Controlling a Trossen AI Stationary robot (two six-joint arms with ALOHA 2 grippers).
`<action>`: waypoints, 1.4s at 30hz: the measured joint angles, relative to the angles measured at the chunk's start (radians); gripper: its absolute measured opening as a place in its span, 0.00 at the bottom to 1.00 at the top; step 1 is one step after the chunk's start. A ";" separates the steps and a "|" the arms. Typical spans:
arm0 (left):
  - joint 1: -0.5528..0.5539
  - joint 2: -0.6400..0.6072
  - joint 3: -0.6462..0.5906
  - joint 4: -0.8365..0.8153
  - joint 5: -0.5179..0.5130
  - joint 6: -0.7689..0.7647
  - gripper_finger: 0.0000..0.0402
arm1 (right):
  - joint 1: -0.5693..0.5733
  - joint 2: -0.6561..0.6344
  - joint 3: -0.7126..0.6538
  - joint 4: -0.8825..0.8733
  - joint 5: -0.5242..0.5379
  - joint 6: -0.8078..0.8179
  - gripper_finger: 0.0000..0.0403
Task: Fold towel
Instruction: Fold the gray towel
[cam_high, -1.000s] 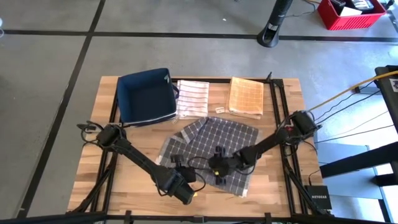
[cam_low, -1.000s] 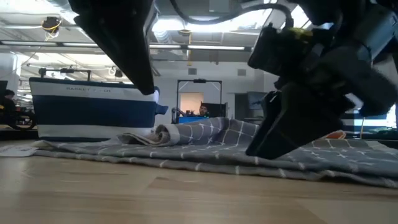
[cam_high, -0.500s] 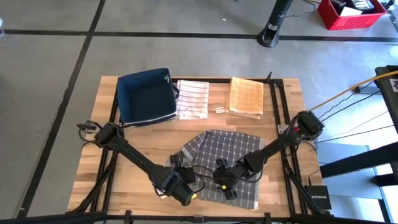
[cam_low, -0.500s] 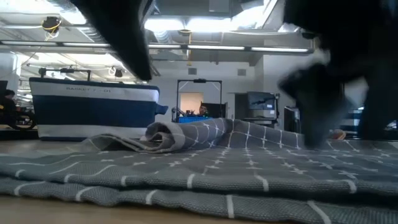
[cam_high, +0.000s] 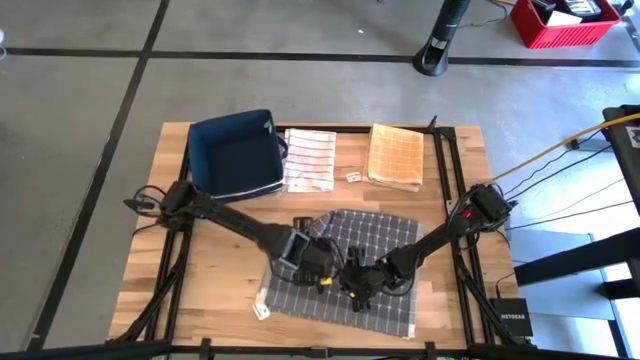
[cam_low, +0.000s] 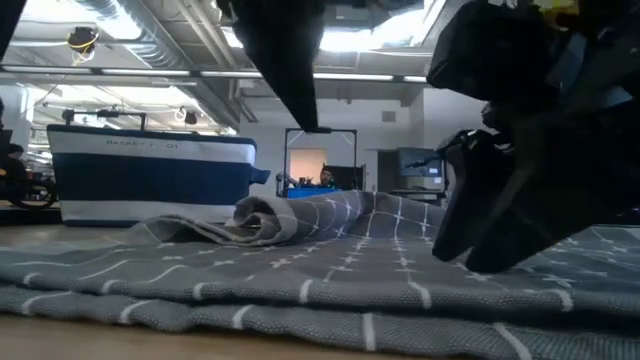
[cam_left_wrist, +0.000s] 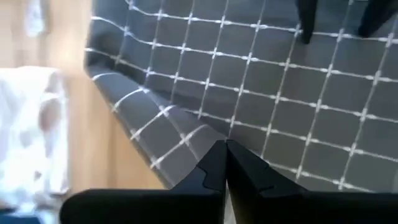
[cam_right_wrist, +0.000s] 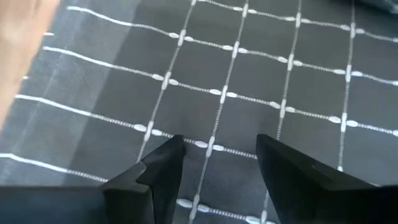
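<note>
Fingers of the left gripper (cam_left_wrist: 224, 163) are pressing tightly together, nothing visibly caught between them, hovering over the gray checked towel (cam_high: 375, 255). That towel is lying spread on the near part of the counter (cam_high: 215, 260), with a fold bunched up along its far edge. Just to the right, the right gripper (cam_right_wrist: 214, 171) is hanging low over the same cloth, its fingers (cam_right_wrist: 163, 163) standing spread apart and holding nothing.

The dark left arm reaches inward, its two-finger hand (cam_high: 322, 268) pinched shut. The dark right arm mirrors it. Its hand (cam_high: 357, 290) stands half open, close beside the left.
</note>
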 joint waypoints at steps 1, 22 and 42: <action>0.013 0.004 0.000 0.003 0.025 0.014 0.01 | 0.001 0.007 0.002 0.003 -0.013 0.003 0.51; 0.200 0.016 -0.369 0.079 -0.007 0.105 0.01 | 0.003 0.024 0.001 0.008 -0.088 0.006 0.51; 0.167 -0.329 -0.531 0.291 0.264 -0.296 0.14 | 0.002 0.025 0.000 0.004 -0.102 0.007 0.51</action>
